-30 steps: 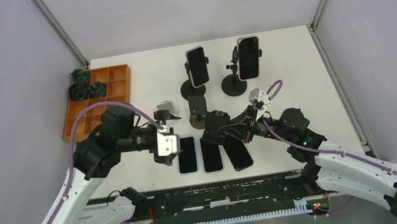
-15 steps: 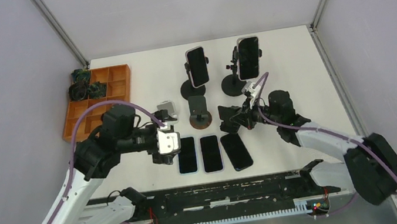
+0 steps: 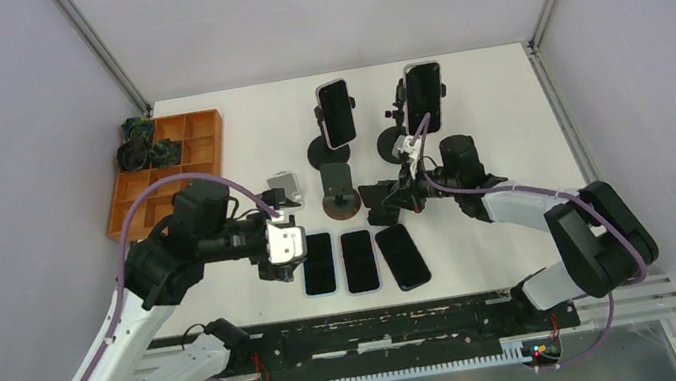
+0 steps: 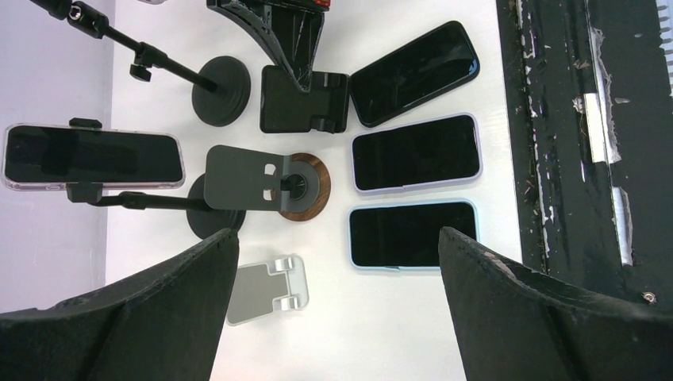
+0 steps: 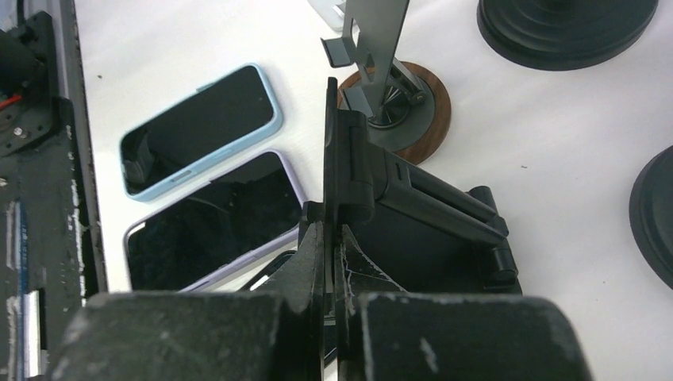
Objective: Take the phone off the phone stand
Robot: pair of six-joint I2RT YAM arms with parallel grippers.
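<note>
Two phones stay clamped upright on tall black stands, one at the back middle [image 3: 337,113] and one at the back right [image 3: 424,97]. Three phones lie flat side by side near the front: blue-cased [image 3: 319,263], lilac-cased [image 3: 359,261] and black [image 3: 403,255]. My right gripper [image 3: 398,194] is shut on the upright plate of a small black folding stand [image 5: 343,171], which has no phone on it and sits just behind the flat phones. My left gripper [image 4: 337,234] is open and empty, hovering over the table beside the blue-cased phone [image 4: 413,234].
A silver folding stand [image 3: 283,187] and a grey stand on a round wooden base [image 3: 339,195] stand without phones in the middle. An orange compartment tray [image 3: 170,165] with dark green things sits at the back left. A black rail runs along the near edge [image 3: 385,330].
My right gripper has lowered the black folding stand to just behind the flat phones. The right arm has swung inward. My left arm has barely moved.
</note>
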